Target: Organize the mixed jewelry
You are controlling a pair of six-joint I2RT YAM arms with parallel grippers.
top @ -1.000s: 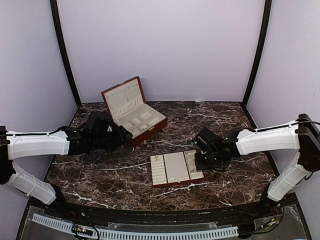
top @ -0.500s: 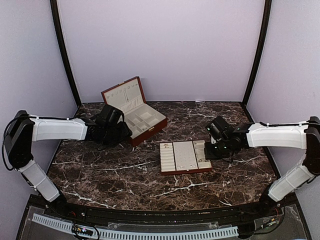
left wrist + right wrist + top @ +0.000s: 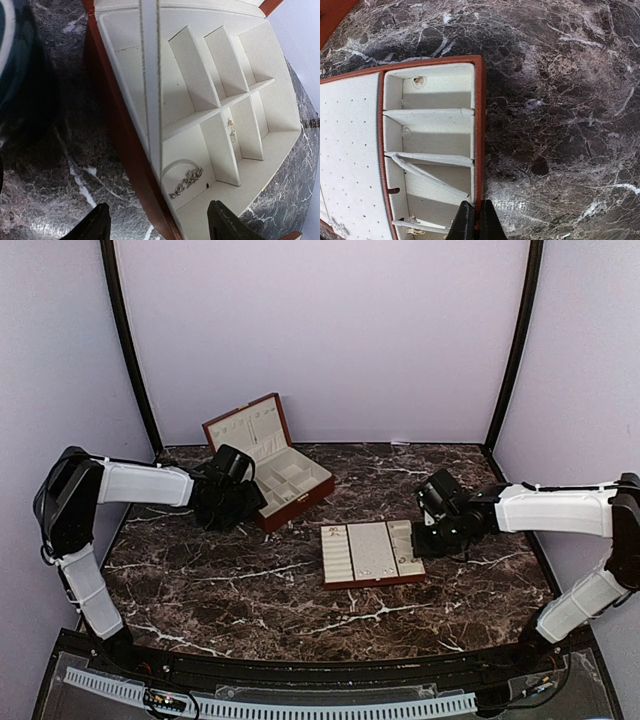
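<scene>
Several tiny pale-metallic jewelry pieces (image 3: 186, 181) lie in compartments of the open red-brown wooden box (image 3: 122, 150); more sit in the flat cream-lined compartment tray (image 3: 479, 115). The left gripper (image 3: 160, 225) hovers spread wide above the box's edge. The right gripper (image 3: 476, 222) pinches the tray's right rim, with bare dark marble table (image 3: 560, 125) beyond.

A pale, sparkly chain piece (image 3: 186, 181) lies curved in one compartment of the wooden box (image 3: 127, 150), with two tiny studs (image 3: 231, 129) in the next. In the tray (image 3: 479, 125), a small ring (image 3: 419, 80) sits in the end slot and a second ring (image 3: 406, 132) in the adjoining slot.
</scene>
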